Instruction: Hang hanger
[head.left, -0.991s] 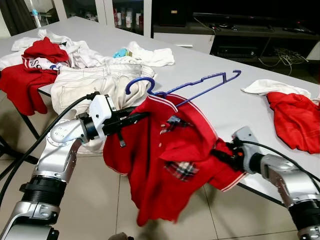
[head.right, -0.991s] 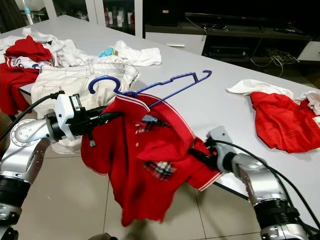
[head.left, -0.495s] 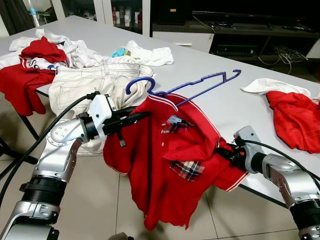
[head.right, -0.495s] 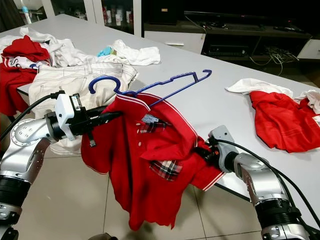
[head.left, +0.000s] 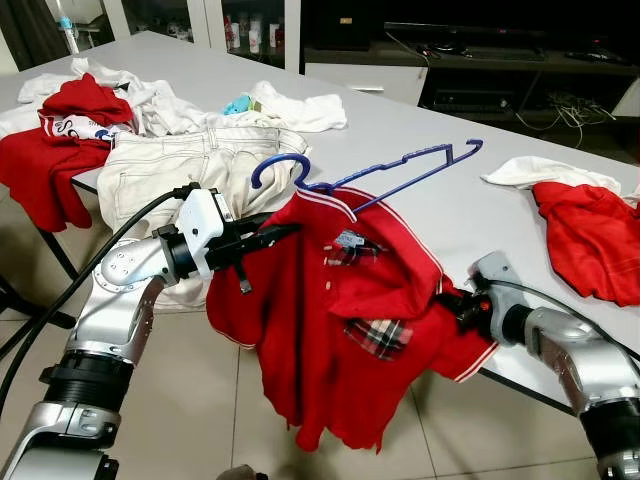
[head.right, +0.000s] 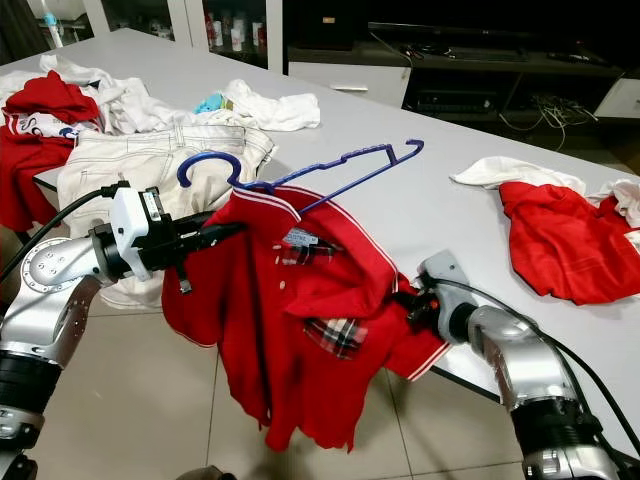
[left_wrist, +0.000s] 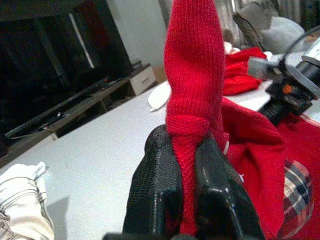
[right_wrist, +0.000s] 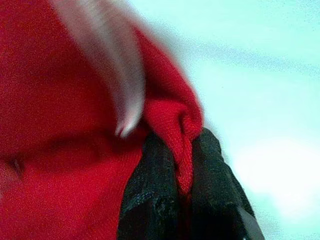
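The left end effector (head.left: 268, 233) has its fingers (left_wrist: 155, 185) pressed together on a fold of the red shirt (head.left: 330, 330) at its collar side, out past the near edge of the table (head.left: 440, 210). The right end effector (head.left: 455, 303) pinches another fold of the same shirt at the shoulder, beside the collar, close against the near edge. The shirt hangs between the two holds, its body drooping off the table toward the floor.

The hanger (head.left: 375, 170), blue, lies half threaded in the collar: its hook sticks out over the table beside the white trousers (head.left: 190, 165), and one arm juts clear of the shirt toward the table's middle.

The main risk, as I judge it, is that the hanger slides out of the neck. The left end effector grips it only through the cloth, and the shirt's weight pulls off the edge. A jerk or uneven lift by either arm could tip it free. Both holds are thin folds, so a slip is also possible.

The left arm reaches forward with a bent elbow, wrist level. The right forearm angles inward along the near edge, toward the shirt.
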